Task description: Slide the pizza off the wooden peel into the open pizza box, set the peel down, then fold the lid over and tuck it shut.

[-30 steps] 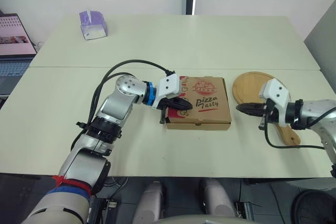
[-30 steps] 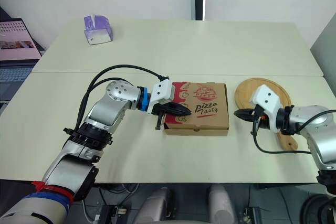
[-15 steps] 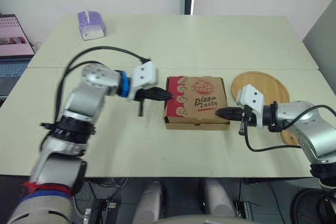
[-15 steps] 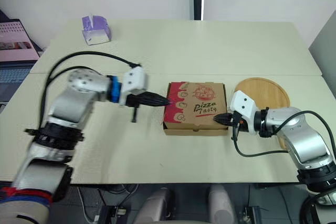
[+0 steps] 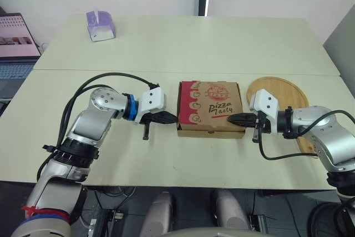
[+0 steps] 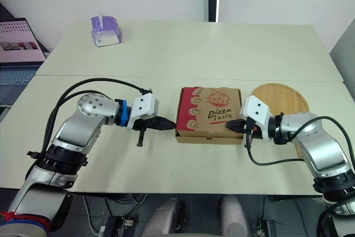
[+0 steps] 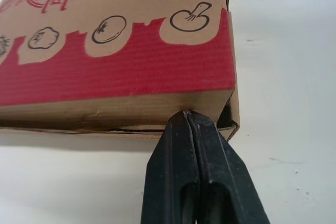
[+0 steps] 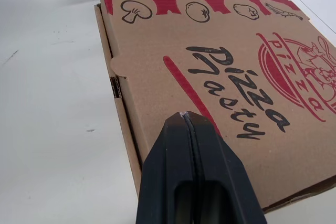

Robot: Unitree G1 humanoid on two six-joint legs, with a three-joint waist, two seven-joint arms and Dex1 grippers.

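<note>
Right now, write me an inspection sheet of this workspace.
Surface: pale table, seam across the middle.
Job's things: pizza box, lid down, small gap at one corner; wooden peel lying bare on the table, right of the box.
Clutter: purple tissue box, far left corner.
End effectors: left end effector shut, tip against the box's left side; right end effector shut, tip at its right edge.
Cables: left arm's cable loops high; right arm's cable loops below the wrist.
Surroundings: laptop left of the table.

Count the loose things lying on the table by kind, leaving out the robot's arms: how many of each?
pizza box: 1
wooden peel: 1
purple tissue box: 1
Total: 3
</note>
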